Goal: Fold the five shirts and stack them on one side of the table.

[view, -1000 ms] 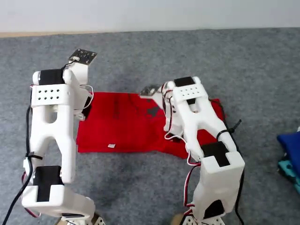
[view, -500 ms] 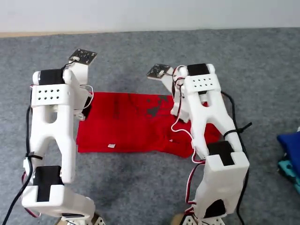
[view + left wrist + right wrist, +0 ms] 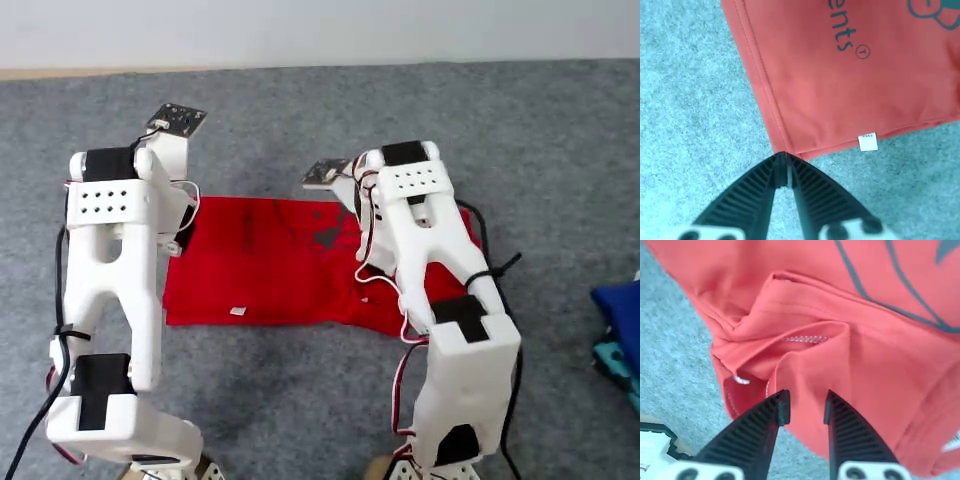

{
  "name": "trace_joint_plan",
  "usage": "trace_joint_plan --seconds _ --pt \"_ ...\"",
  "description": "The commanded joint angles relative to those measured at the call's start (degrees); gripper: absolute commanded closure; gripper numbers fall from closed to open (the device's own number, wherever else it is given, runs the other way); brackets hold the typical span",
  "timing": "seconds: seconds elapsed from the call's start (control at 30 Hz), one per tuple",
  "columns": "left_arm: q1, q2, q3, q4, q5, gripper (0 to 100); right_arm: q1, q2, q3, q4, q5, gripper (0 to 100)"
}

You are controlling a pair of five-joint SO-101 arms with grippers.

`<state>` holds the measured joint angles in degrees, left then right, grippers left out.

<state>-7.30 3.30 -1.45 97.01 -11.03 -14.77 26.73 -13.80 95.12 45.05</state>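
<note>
A red cloth shirt lies flat near the middle of the grey felt-covered surface, its long side running left to right. The white left arm stands over the shirt's left edge. The left gripper has its jaws closed together above the left edge of the shirt. The white right arm reaches across the shirt's right part. There the right gripper sits with jaws apart over bunched folds. A dark blue folded cloth lies at the surface's right edge, well apart from the shirt, with a teal cloth just in front of it.
</note>
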Motion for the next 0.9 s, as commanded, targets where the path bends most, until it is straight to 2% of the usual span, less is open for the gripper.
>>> trace_joint_plan --seconds 0.0,0.2,0.33,0.47,0.87 --pt "0.2 -2.4 0.1 -1.1 0.3 100 -1.1 0.7 -2.5 -1.0 0.4 87.3" --pt "0.2 -2.4 0.1 -1.0 0.3 100 -1.5 2.6 -2.5 -3.6 0.5 87.8" --pt "0.2 -2.4 0.1 -1.0 0.3 100 -1.1 3.6 -2.5 -4.1 3.0 94.0" --pt "0.2 -2.4 0.1 -1.0 0.3 100 -0.6 3.9 -2.5 -4.6 3.3 95.2" --pt "0.2 -2.4 0.1 -1.1 0.3 100 7.7 3.6 -10.2 -4.8 5.9 98.0"
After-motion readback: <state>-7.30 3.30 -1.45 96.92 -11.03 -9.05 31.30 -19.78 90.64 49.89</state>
